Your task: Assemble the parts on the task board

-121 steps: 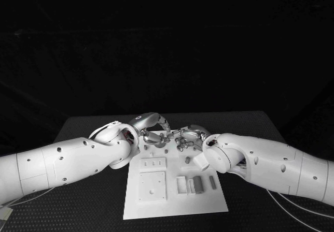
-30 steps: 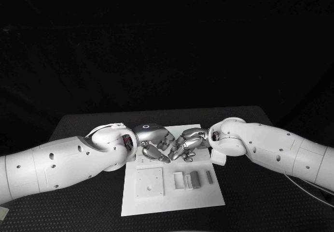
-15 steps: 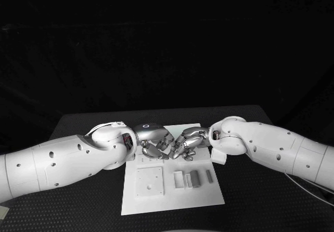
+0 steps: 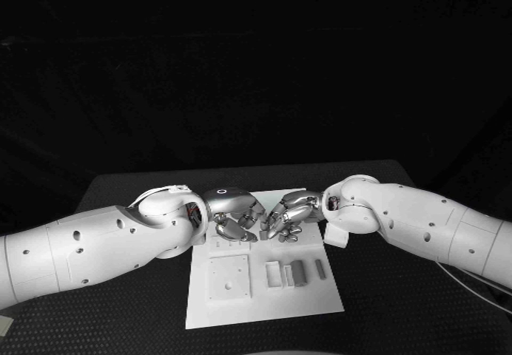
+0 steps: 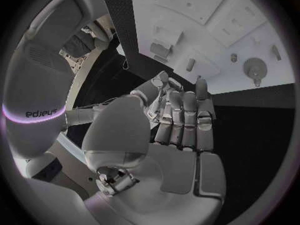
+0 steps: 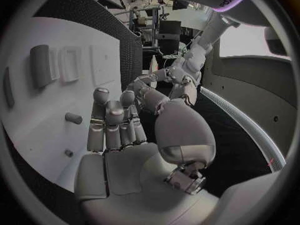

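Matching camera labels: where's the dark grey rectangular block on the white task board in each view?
Head view: dark grey rectangular block in the board's near-right part, right of two pale pieces.
Left wrist view: the block lies at the board's edge by the black table.
Right wrist view: the block lies beside the pale pieces.
Shared landmark: the white task board.

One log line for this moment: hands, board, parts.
left hand: curled, empty | right hand: curled, holding small part | both over board | other parts: lying on board

Right hand (image 6: 119, 135) beside task board (image 6: 44, 110)
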{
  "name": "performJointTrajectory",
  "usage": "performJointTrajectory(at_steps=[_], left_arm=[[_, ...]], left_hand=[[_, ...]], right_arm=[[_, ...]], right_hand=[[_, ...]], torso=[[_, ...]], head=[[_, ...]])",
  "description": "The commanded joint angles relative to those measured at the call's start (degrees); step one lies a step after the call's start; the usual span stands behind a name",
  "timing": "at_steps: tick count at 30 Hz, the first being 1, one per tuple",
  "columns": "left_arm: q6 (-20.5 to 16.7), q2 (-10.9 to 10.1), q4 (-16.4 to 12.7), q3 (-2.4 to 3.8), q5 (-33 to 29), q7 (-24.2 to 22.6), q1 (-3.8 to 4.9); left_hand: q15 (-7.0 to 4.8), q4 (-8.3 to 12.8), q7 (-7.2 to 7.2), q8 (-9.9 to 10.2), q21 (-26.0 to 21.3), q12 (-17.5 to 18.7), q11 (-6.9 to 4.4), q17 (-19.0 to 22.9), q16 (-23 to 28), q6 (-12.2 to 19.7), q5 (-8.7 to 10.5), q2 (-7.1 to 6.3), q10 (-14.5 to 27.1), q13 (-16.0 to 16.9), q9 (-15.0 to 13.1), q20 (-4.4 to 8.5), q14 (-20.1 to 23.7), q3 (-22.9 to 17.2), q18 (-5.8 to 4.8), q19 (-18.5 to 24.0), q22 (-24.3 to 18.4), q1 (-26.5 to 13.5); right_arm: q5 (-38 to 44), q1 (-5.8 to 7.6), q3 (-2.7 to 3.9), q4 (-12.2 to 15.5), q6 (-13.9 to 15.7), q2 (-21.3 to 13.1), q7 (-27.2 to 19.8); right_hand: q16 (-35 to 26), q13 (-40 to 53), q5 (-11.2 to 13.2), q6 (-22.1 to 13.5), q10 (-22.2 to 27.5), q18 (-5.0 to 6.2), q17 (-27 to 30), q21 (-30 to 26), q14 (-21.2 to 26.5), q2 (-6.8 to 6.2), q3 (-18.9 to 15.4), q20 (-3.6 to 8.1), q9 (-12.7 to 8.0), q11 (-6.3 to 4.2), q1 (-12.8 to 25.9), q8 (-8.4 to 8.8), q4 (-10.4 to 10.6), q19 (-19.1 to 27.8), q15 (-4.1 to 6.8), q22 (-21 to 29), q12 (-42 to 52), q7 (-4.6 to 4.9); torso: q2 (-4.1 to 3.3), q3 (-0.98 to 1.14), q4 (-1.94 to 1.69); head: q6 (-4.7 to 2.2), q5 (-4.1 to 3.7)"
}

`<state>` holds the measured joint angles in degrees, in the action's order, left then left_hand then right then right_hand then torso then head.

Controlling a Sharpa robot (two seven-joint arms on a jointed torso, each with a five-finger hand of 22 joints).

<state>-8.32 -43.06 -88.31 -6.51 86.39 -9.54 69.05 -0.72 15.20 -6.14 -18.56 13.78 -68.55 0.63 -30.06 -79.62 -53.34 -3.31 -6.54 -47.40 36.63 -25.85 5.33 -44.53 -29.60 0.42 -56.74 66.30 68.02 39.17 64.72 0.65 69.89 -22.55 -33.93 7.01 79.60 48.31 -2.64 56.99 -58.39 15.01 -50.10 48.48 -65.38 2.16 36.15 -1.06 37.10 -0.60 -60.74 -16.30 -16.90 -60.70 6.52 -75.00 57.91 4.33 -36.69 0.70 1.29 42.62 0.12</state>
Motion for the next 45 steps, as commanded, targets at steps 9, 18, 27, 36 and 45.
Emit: performJointTrajectory(at_steps=[9, 18, 27, 36, 45], left_arm=[[-2.9, 0.2, 0.0, -0.12, -2.1, -0.1, -0.09], [-5.3, 0.3, 0.3, -0.12, -2.1, 1.3, -0.09], [-12.9, -0.4, 0.0, -0.12, -3.0, 0.8, -0.09], [-19.7, -1.0, 0.0, -0.14, -6.3, -3.2, -0.11], [-22.2, -0.7, 0.0, -0.28, -6.3, -4.5, -0.13]], left_hand=[[0.0, -0.8, -0.97, 1.9, -1.6, 0.4, 0.69, 1.0, 0.1, 2.6, 0.22, -3.18, 0.7, -0.8, 1.0, 0.05, 0.7, 3.6, -0.42, 0.5, 0.4, -3.9], [0.31, -0.4, -1.48, 3.4, -2.6, 0.9, 1.16, 1.6, 0.6, 5.5, 0.47, -5.25, 0.9, -1.3, 1.6, -0.15, 1.0, 5.1, -0.42, 0.5, 0.3, -4.8], [0.59, -1.9, -3.36, 3.7, -3.6, 1.2, 2.7, 2.1, 0.8, 7.5, 0.49, -8.95, 1.0, -1.7, 1.3, -0.29, 1.1, 4.0, -0.42, 0.2, 0.1, -5.2], [0.58, -1.3, -3.92, 2.8, -4.0, 1.2, 3.23, 2.4, 0.9, 6.5, 0.42, -9.42, 0.8, -2.0, 0.7, -0.21, 0.9, 3.4, -0.42, -0.1, 0.2, -3.7], [0.53, -0.3, -3.54, 1.1, -4.5, 1.4, 2.91, 2.8, 1.0, 3.9, 0.31, -8.25, 0.5, -2.3, -0.1, -0.29, 0.6, 3.3, -0.42, -0.5, 0.4, -2.4]], right_arm=[[-1.6, 0.13, 0.22, 0.3, 1.3, 0.0, -1.2], [-1.5, 0.13, 0.23, 0.4, 1.4, -0.3, -1.1], [-7.3, 0.12, 0.22, 0.2, 4.6, -1.1, -1.2], [-17.0, 0.04, 0.22, -0.3, 3.7, -2.0, -3.4], [-20.4, -0.14, 0.23, 0.3, 1.9, -2.2, -5.5]], right_hand=[[0.4, 0.0, -0.3, 1.5, -0.5, -0.01, -0.1, 0.4, 0.0, 0.03, 0.1, 0.38, 2.4, -0.2, -0.3, -0.2, 0.0, -0.2, 0.31, -1.1, 0.2, 1.11], [0.5, 0.0, -0.3, 1.6, -0.5, -0.01, -0.1, 0.5, 0.0, 0.03, 0.1, 0.39, 2.4, -0.21, -0.3, -0.23, 0.0, -0.2, 0.33, -1.1, 0.3, 1.09], [0.5, 0.0, -0.3, 1.6, -0.6, -0.01, -0.2, 0.5, -0.1, -0.05, 0.0, 0.41, 2.5, -0.24, -0.3, -0.27, 0.0, -0.2, 0.35, -1.1, 0.3, 1.07], [0.6, 0.0, -0.3, 1.6, -0.6, -0.01, -0.2, 0.6, -0.1, -0.05, 0.0, 0.43, 2.6, -0.26, -0.3, -0.3, 0.0, -0.3, 0.37, -1.1, 0.4, 1.05], [0.6, 0.0, -0.3, 1.5, -0.6, -0.01, -0.2, 0.6, 0.0, 0.11, 0.0, 0.42, 2.7, -0.25, -0.2, -0.25, 0.1, -0.3, 0.37, -1.1, 0.3, 1.07]], torso=[[0.0, 0.02, 0.01], [-0.02, -0.01, 0.04], [-0.01, -0.04, 0.0], [0.02, -0.01, 0.0], [0.01, 0.0, 0.04]], head=[[-0.23, -0.09], [-0.26, -0.11], [-0.61, -0.39], [-1.09, -0.66], [-1.69, -0.97]])
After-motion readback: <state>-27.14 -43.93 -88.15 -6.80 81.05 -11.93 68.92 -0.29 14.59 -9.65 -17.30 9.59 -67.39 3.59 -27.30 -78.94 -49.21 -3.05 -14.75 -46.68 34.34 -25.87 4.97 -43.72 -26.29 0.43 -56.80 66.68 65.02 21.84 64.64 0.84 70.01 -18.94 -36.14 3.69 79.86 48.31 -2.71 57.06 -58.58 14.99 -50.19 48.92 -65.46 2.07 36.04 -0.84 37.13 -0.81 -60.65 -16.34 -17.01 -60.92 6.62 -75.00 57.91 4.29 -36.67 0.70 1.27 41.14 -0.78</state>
